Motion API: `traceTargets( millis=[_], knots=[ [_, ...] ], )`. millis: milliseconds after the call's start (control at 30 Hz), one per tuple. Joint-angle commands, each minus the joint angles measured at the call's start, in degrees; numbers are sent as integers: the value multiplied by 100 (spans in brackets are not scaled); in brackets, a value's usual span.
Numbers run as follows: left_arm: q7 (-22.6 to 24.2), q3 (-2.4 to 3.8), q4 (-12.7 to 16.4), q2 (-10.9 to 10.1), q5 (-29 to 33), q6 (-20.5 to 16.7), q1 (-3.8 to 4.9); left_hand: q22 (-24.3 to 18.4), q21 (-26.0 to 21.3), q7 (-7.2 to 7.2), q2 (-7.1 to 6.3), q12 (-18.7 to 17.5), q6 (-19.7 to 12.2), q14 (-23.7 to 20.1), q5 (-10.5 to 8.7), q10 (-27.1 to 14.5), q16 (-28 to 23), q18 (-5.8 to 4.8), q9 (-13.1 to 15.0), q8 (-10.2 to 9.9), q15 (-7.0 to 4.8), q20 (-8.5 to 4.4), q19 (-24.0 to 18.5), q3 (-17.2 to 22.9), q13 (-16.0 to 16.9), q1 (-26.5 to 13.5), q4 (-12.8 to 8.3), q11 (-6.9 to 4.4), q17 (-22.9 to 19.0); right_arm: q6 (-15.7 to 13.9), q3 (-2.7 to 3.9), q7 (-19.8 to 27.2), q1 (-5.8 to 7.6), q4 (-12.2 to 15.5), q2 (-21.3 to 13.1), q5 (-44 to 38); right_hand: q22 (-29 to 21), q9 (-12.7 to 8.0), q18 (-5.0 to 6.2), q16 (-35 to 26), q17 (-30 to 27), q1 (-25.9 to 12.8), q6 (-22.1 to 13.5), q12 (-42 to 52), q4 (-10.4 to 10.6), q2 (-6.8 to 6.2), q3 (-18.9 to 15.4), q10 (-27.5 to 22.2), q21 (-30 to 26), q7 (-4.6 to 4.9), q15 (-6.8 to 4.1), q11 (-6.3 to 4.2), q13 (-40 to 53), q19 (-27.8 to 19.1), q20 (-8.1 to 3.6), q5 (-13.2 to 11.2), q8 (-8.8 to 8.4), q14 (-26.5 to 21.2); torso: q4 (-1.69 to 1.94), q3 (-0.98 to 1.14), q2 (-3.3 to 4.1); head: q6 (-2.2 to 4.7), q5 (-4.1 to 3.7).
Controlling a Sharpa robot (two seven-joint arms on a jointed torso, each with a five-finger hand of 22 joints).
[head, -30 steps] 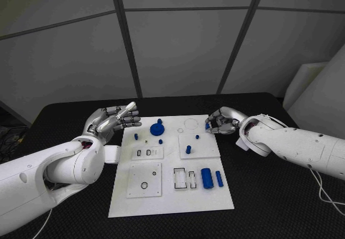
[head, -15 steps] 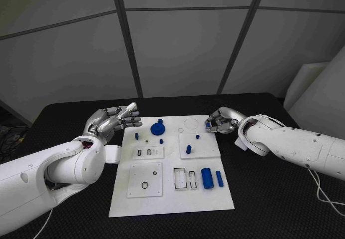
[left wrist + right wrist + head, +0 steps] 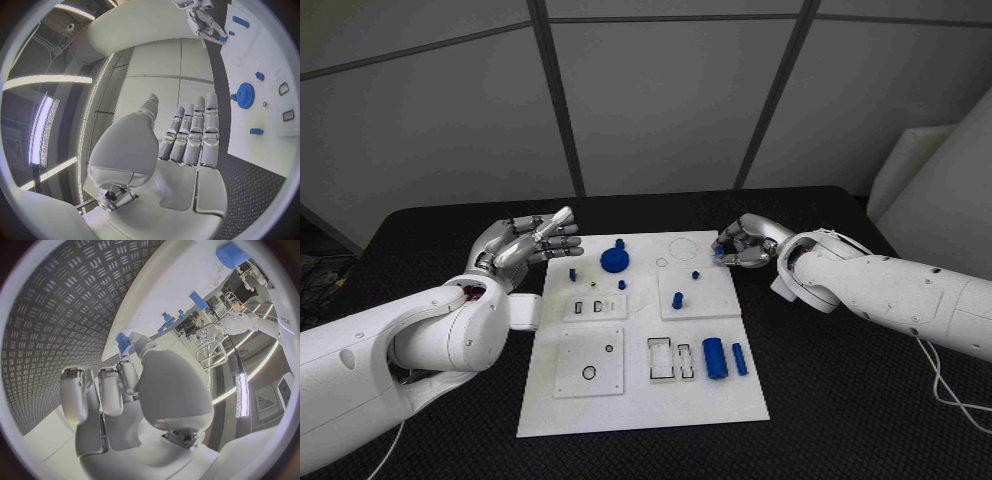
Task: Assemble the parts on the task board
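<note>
The white task board (image 3: 646,410) lies in the middle of the black table. On it are a blue gear (image 3: 616,261), several small blue pegs such as one (image 3: 678,299), and two blue cylinders (image 3: 714,358) near the right side. My right hand (image 3: 749,242) hovers at the board's far right corner, fingers curled, pinching a small blue part (image 3: 123,343) at its fingertips. That part (image 3: 222,38) also shows in the left wrist view. My left hand (image 3: 524,243) is held up off the board's far left corner, fingers straight and apart, holding nothing.
Raised white plates (image 3: 591,363) with slots and holes sit on the board's left and middle. A rectangular frame slot (image 3: 661,358) lies beside the cylinders. Black table (image 3: 848,400) surrounds the board; grey wall panels stand behind.
My right hand has edged slightly farther from me with the blue part still in its fingertips. The left hand and the parts on the board have not moved.
</note>
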Motion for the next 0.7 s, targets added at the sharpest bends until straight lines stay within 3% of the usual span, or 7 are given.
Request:
traceTargets(
  millis=[33, 700],
  knots=[
    [28, 4, 6, 4, -48, 67, 3, 7, 26, 26, 29, -27, 6, 1, 25, 4, -29, -173, -9, -39, 33, 17, 20, 5, -2, -6, -19, 24, 10, -33, 2, -6, 7, 2, 10, 15, 1228, -23, -105, 23, 674, -50, -71, -35, -37, -66, -3, -19, 21, 25, -25, 31, -10, 385, -37, -48, -39, 431, 2, -1, 2, -3, 5],
    [27, 4, 9, 5, -48, 70, -1, 6, 24, 27, 37, -37, 7, 4, 25, 6, -38, -173, -11, -47, 33, 17, 18, -5, -2, -3, -29, 25, 12, -33, 2, -41, 7, -9, 10, 15, 1219, -60, -103, 22, 676, -74, -244, -115, -65, -115, -36, -88, 16, 61, 3, 65, -83, 377, -16, -142, -120, 430, 2, -1, 2, -14, -5]
  ],
)
